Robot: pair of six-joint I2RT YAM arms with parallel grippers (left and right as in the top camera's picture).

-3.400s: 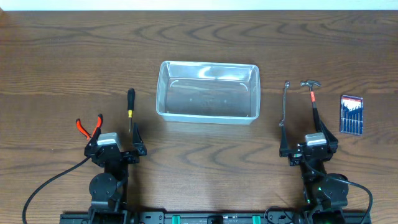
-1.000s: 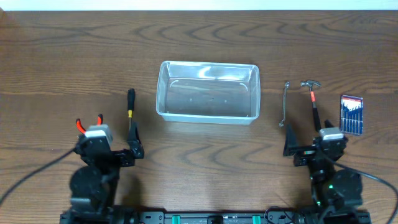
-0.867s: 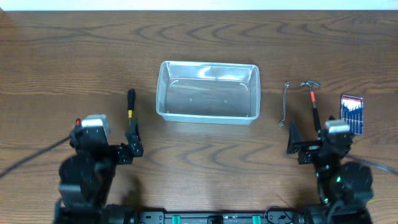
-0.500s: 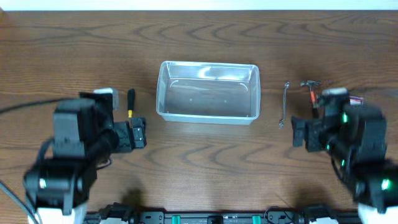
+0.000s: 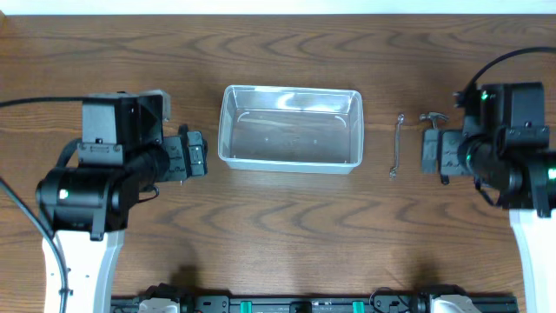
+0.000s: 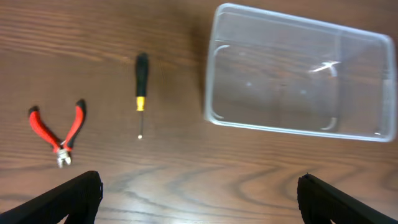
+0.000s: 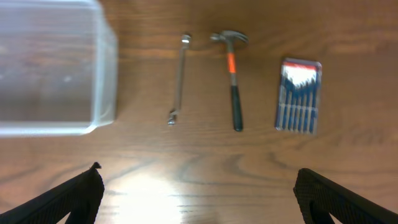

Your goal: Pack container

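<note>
**Both arms lifting toward the tools, nothing packed yet**

The left gripper is standing wide open and carrying nothing, its fingertips showing only at the bottom corners of the left wrist view. The right gripper is spread the same way, also empty. Over the last few seconds both arms have been rising from the bottom edge of the overhead view and moving up over the tools. In the left wrist view the screwdriver and pliers are lying at left. In the right wrist view the wrench, hammer and screwdriver set are lining up across the upper half. The container is sitting unmoved at upper centre overhead, empty. Packing looks to be only starting.
</note>
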